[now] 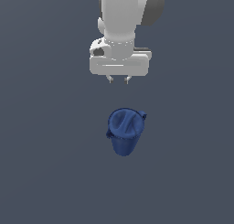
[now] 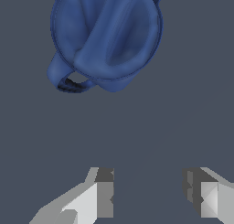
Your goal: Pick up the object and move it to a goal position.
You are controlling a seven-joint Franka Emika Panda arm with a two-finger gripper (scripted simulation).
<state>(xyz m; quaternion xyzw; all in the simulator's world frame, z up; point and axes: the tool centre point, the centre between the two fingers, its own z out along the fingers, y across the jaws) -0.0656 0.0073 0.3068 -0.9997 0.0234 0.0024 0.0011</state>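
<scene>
The object is a small dark blue tapered cup (image 1: 123, 131) with a smooth surface and a small loop handle near its rim. It stands on the grey floor in the middle of the exterior view. In the wrist view the cup (image 2: 107, 35) shows from above, with its round rim and a small loop handle. My gripper (image 1: 118, 79) hangs above and behind the cup, apart from it. Its two fingers (image 2: 103, 191) stand apart with nothing between them. In the wrist view the gripper (image 2: 151, 191) is off to one side of the cup.
The white arm and hand body (image 1: 119, 40) fill the upper middle of the exterior view. A plain grey floor (image 1: 45, 163) lies all around the cup.
</scene>
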